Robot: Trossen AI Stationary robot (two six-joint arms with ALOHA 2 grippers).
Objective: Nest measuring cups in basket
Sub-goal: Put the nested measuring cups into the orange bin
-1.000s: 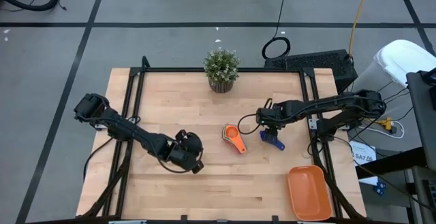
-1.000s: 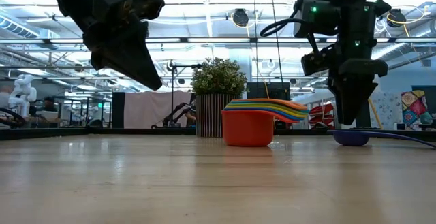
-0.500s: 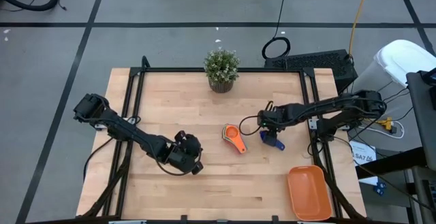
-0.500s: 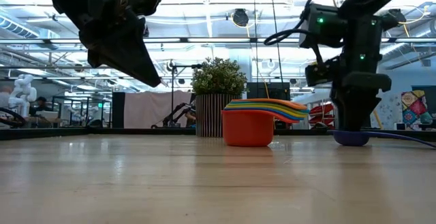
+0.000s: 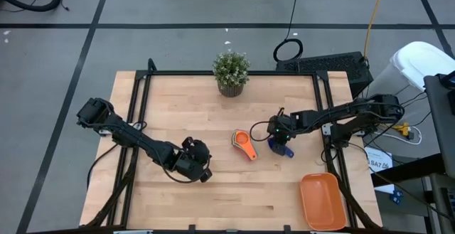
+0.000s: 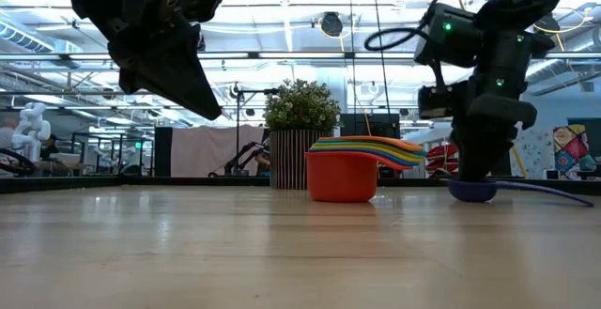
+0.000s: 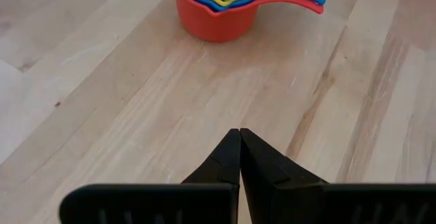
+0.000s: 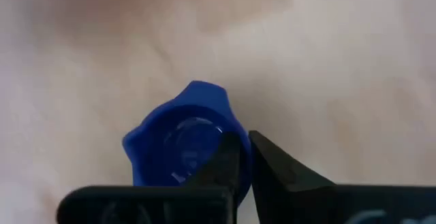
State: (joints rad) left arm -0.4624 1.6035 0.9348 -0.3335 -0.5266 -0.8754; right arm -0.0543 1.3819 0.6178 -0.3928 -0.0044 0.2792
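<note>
The right gripper [image 5: 281, 139] is low on the table with its fingers [image 8: 228, 163] nearly together, one of them touching the rim of the dark blue measuring cup [image 8: 182, 141]; whether they really pinch it cannot be told. This cup is small and round and lies alone on the wooden table [image 5: 185, 106], just beside the nested stack of cups [image 6: 352, 168], whose largest is red-orange with coloured handles fanned above. Compared with a second ago, the right gripper has come down and moved toward the stack. The left gripper [image 7: 239, 157] hovers with its fingers pressed together, empty. The orange basket [image 5: 323, 202] lies apart at the table corner.
</note>
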